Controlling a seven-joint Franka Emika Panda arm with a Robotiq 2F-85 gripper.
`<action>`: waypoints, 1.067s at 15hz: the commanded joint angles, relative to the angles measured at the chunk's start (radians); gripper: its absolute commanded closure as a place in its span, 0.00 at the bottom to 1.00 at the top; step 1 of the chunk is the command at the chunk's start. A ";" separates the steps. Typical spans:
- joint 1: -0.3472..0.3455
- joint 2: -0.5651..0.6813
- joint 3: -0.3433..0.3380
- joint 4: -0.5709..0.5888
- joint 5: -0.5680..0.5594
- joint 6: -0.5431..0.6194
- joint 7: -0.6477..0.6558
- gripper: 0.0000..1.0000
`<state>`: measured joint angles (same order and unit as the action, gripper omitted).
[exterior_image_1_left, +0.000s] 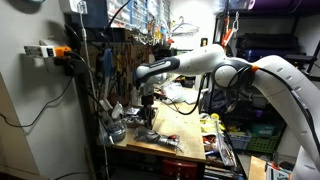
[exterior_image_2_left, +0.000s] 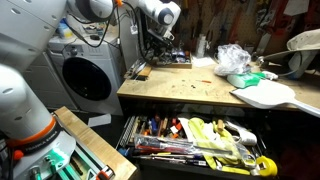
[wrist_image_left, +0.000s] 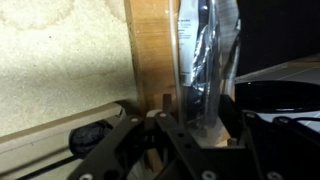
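In the wrist view my gripper (wrist_image_left: 195, 112) has its two dark fingers half open above a clear plastic packet (wrist_image_left: 205, 55) with something dark inside. The packet lies on a wooden board (wrist_image_left: 150, 50). In both exterior views the gripper (exterior_image_1_left: 148, 108) (exterior_image_2_left: 160, 45) hangs low over the left end of a wooden workbench (exterior_image_1_left: 172, 140) (exterior_image_2_left: 190, 90), among cluttered tools. The packet is too small to make out in the exterior views.
An open drawer full of hand tools (exterior_image_2_left: 200, 140) sticks out below the bench. A crumpled white bag (exterior_image_2_left: 235, 60) and a white flat board (exterior_image_2_left: 268, 95) lie on the bench. A washing machine (exterior_image_2_left: 85, 75) stands beside it. Cables and tools hang on the wall (exterior_image_1_left: 110, 60).
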<state>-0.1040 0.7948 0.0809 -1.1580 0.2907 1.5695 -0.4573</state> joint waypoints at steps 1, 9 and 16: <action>-0.005 -0.020 0.005 -0.003 -0.024 0.007 0.023 0.16; -0.073 -0.178 -0.027 -0.172 -0.061 0.089 -0.098 0.00; -0.222 -0.351 -0.078 -0.449 -0.057 0.297 -0.443 0.00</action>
<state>-0.2746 0.5743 0.0124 -1.4141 0.2192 1.7493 -0.7693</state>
